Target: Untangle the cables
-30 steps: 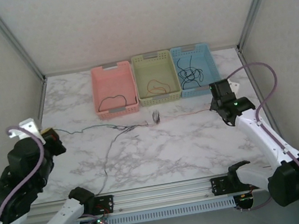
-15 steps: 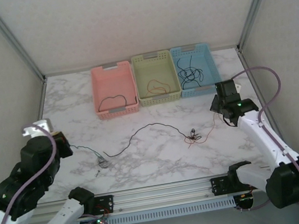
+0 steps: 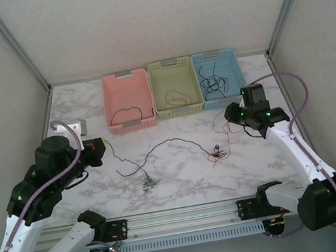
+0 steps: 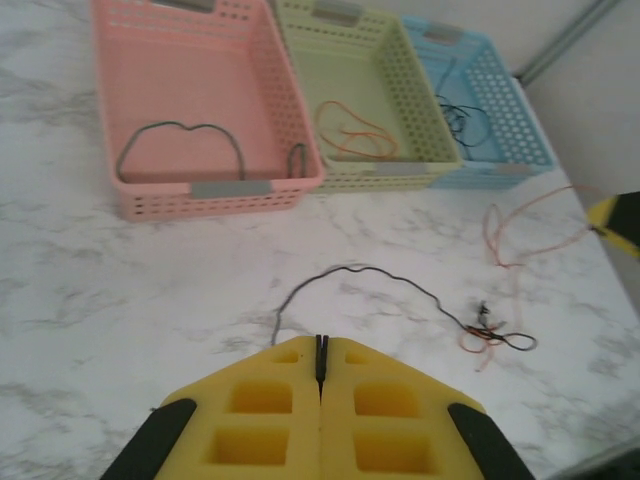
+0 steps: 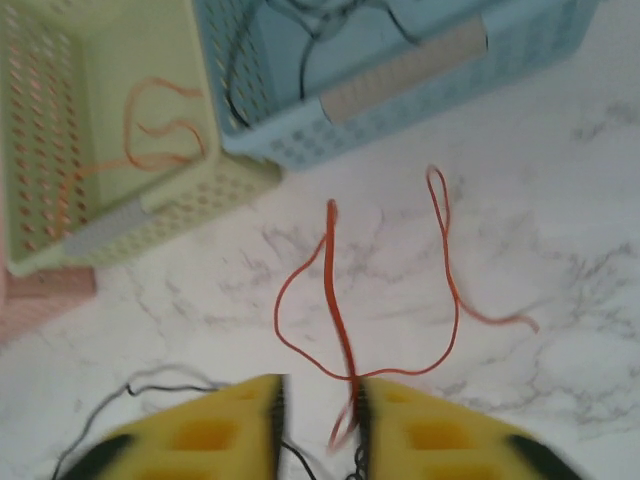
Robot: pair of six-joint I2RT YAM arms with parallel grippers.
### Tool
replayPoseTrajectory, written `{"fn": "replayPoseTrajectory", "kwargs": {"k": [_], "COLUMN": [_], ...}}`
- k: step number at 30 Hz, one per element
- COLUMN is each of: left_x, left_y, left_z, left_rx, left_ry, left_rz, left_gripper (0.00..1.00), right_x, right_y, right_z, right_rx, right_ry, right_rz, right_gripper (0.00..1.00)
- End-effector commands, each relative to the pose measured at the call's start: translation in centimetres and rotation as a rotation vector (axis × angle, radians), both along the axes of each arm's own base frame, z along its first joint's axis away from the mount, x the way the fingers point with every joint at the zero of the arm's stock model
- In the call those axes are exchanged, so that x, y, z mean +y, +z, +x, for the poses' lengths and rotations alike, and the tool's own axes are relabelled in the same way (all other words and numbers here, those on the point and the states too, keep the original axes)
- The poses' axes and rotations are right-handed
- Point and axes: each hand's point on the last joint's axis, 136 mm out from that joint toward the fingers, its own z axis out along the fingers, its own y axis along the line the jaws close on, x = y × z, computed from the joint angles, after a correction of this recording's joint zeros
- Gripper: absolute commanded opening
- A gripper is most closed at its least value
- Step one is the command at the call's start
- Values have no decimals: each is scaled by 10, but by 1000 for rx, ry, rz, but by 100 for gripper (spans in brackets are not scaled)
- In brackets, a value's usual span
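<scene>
Looping thin orange cable (image 5: 337,300), veined marble table (image 5: 570,190)

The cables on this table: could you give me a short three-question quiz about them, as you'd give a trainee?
1. Which basket holds the black cables? A pink, B green, C blue.
2. True or false: the left gripper is open.
3. What colour is the cable lying just ahead of the right gripper?
Key: 1 C, the blue basket. 2 False: it is shut on the greenish cable. 3 It is the orange-red cable.
</scene>
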Motion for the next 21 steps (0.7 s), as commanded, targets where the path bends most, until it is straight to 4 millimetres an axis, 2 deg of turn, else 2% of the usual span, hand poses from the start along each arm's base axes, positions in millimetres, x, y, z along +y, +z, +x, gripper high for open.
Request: {"fn": "replayPoseTrajectory", "kwargs": {"k": [1,3,6,10,13,15,21], "left_x": [-17,-18,-19,-25,-27,-28,-30], "left_y": [30,33,36,43,47,50,57], "left_z": [-3,2,9,15,17,19,20], "left_rx": [-43,-35,-20,-19,-23,-25,-32], "left_ry": [-69,-55,-20,-23,-24,-25,-31], "left_rz": [-110,-120,-144,-179,-178,-179,-188], "left_gripper": [0,0,0,0,0,0,0], "right_x": [7,15,39,91,130,154,211], "right_y": [-27,-17,14,60,77,77,49], "right_z": [-20,-22,-23,-38,-60,-76,-121], "right_rx": [84,38,-100,-309,-418,-461,-563], "right_ry": [61,88,169,384,573,694,945], "right_rz": [-64,-95,-67,73,166,198,241], "right_gripper": [51,57,61,63,66,67,66]}}
